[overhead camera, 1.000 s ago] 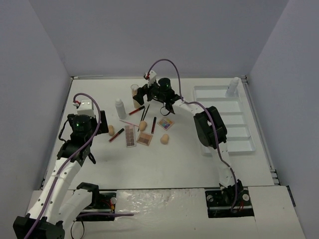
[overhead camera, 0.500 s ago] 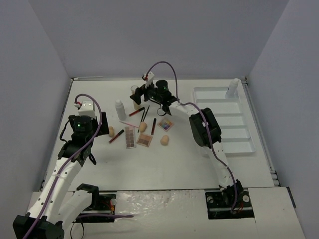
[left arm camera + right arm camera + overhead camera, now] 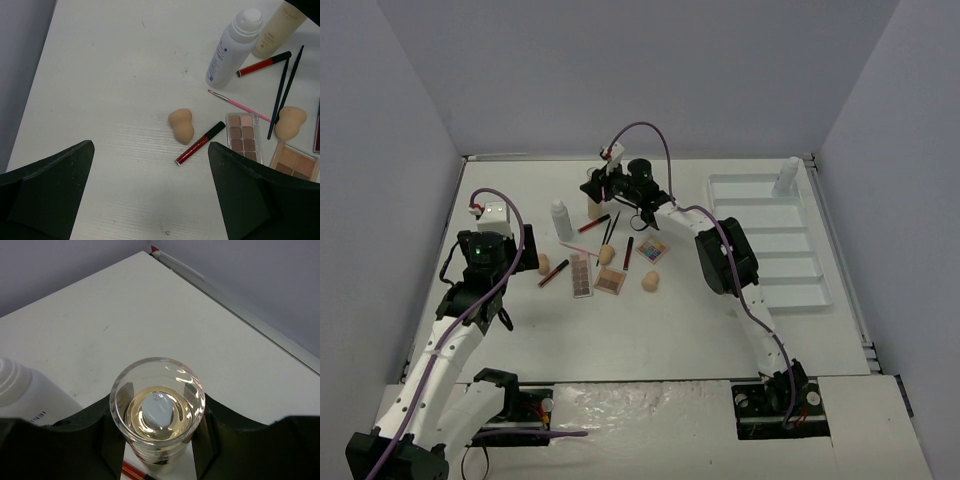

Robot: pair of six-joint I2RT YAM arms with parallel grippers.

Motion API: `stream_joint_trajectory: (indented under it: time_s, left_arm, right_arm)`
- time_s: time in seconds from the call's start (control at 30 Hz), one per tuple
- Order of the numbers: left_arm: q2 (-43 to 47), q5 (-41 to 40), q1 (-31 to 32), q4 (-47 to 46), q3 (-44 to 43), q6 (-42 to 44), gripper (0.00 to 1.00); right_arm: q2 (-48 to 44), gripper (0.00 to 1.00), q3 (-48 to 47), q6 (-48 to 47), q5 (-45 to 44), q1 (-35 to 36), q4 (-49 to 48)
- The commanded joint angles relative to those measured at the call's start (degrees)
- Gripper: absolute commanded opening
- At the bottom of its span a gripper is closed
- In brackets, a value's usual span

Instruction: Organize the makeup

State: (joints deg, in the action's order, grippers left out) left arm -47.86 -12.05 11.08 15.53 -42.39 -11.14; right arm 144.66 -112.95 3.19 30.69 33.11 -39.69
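while right gripper (image 3: 157,437) straddles amber bottle (image 3: 157,402) — hold unclear beneath its cap, perhaps touching, left gripper (image 3: 150,170) splayed

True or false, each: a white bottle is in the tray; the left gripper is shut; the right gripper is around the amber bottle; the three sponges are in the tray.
A white bottle stands in the tray: true, upright in its far compartment.
The left gripper is shut: false; it is open and empty.
The right gripper is around the amber bottle: true, a finger on each side.
The three sponges are in the tray: false; all lie on the table.
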Motion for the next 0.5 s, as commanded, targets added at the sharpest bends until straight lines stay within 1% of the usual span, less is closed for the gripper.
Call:
stream_joint_trajectory:
  time_s: [0.0,0.03,0.07,0.1,0.3,0.47]
  left_arm:
    - [0.8,-0.5,0.3,-3.9,-1.3,-0.2,0.97]
    - [0.9,-0.5,0.3,-3.9,-1.3,-0.2,0.97]
    - [1.0,-0.5,0.3,-4.0,-1.2,-0.2,0.97]
    - [1.1,-0.5,0.3,-4.0,-1.2,-0.3,0.97]
    - [1.7,-0.3,0.3,-4.3,-1.2,-0.2,0.97]
    - [2.5,-0.3,0.3,-4.2,-1.1,-0.3,0.97]
  right_arm:
    - [-2.4,0.22,-3.2,-0.4,0.7,0.4,-4.8]
    - [-2.7,0.11,-3.3,-0.3,0.9,0.3,-4.8]
    - [-3.2,0.04,-3.5,-0.3,1.0,0.2,-4.7]
    - [-3.8,0.00,-3.6,-0.5,0.9,0.2,-4.6]
    - [-9.0,0.00,-3.5,-0.5,0.2,-1.7,-3.8]
    - [-16.8,0.00,1.2,-2.4,-3.2,-4.6,-2.3]
